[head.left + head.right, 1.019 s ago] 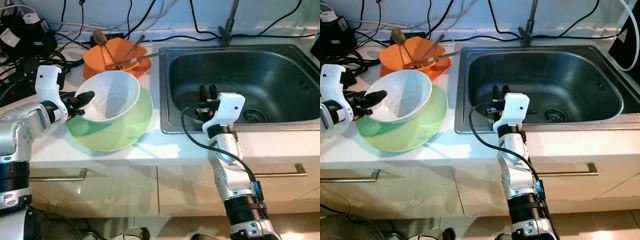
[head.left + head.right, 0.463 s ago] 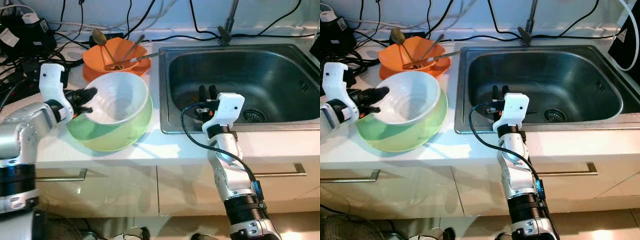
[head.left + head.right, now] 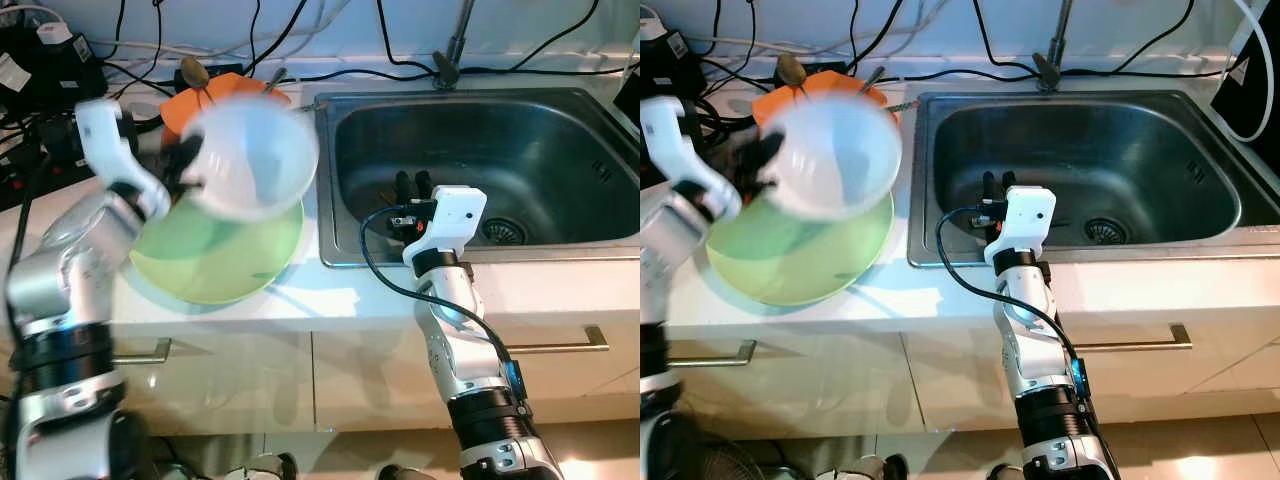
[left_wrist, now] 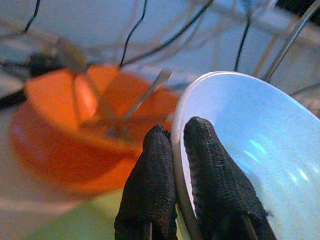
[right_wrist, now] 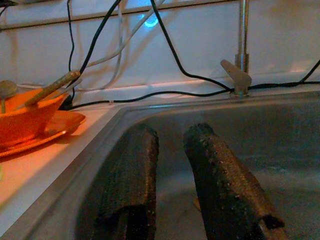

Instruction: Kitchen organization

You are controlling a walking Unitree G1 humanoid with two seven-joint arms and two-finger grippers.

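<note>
Two black fingers of the left gripper (image 4: 172, 150) clamped on the rim of the white bowl (image 3: 250, 160), lifted and tilted above the green plate (image 3: 215, 250), just before the orange bowl (image 4: 75, 107) with utensils. Right gripper (image 3: 407, 188) over the sink's (image 3: 560, 150) near edge, fingers slightly apart, holding nothing.

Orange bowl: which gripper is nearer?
Left. The left gripper holds the white bowl beside the orange bowl; the right gripper hovers over the sink.
</note>
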